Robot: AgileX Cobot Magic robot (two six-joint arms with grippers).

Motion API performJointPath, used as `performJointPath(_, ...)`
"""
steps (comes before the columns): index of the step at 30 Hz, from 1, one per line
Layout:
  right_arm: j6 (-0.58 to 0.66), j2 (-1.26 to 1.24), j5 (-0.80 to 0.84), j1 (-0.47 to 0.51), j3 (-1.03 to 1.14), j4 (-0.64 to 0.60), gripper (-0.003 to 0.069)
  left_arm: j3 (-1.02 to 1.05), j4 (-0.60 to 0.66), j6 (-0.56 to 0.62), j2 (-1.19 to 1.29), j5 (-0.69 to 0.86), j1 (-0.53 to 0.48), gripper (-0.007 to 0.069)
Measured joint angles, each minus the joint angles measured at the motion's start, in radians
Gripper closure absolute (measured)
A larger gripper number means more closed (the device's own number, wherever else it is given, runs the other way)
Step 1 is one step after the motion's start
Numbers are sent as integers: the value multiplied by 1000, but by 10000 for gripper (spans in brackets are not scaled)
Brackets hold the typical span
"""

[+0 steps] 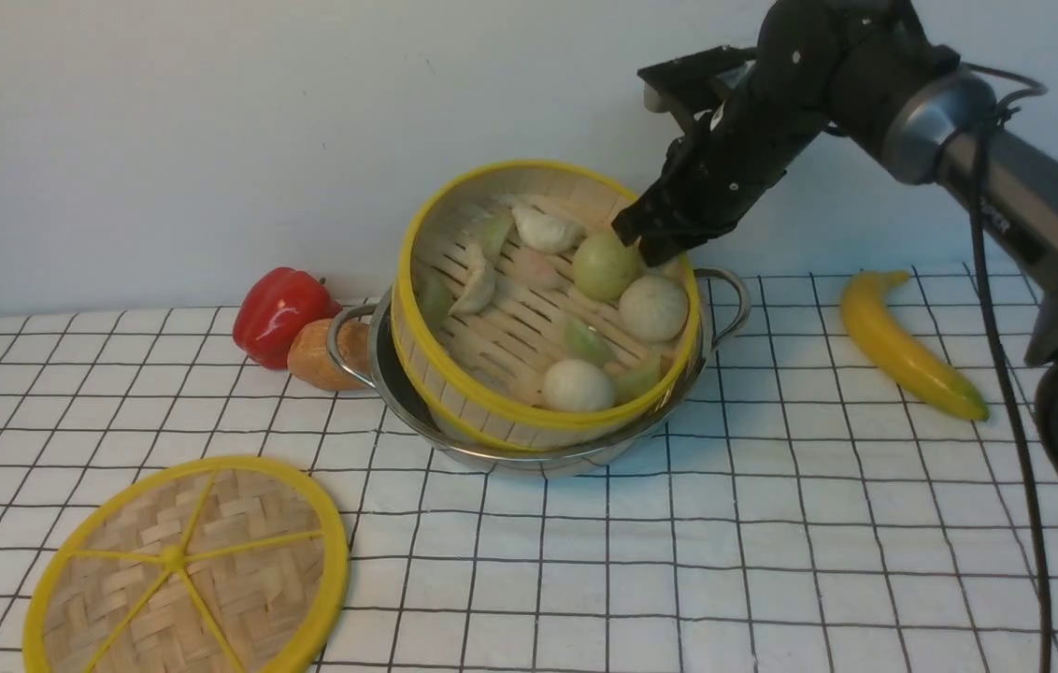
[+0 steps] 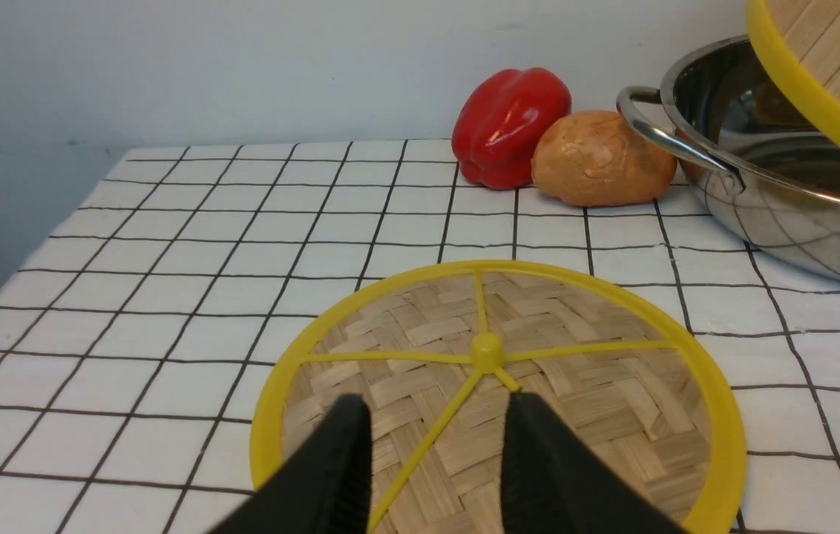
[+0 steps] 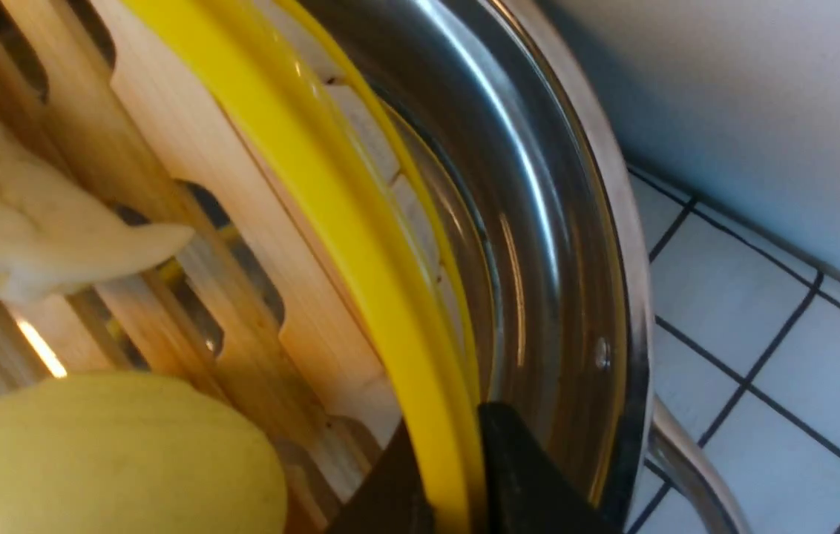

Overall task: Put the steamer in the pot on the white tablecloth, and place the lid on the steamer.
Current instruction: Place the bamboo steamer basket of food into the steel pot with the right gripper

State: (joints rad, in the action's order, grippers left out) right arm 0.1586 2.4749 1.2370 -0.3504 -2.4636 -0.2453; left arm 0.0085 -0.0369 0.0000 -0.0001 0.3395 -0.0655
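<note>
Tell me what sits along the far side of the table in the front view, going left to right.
Red pepper → orange-brown lump → pot with the steamer tilted in it → yellow banana.

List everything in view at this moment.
white tablecloth: 1, black grid, under everything
pot: 1, shiny steel, mid-cloth
steamer: 1, bamboo, yellow rim, tilted in the pot
dumplings and buns: several, pale, inside the steamer
lid: 1, woven bamboo, yellow rim, flat on cloth, front left
pepper: 1, red, left of the pot
roll-like item: 1, brown, between pepper and pot handle
banana: 1, yellow, right of the pot
left gripper: 1, black, open above the lid
right gripper: 1, black, shut on the steamer's rim
</note>
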Motion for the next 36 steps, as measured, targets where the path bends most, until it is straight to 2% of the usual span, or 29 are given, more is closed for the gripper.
performJointPath(36, 29, 74, -5, -7, 0, 34, 602, 0, 0, 0, 0, 0, 0, 382)
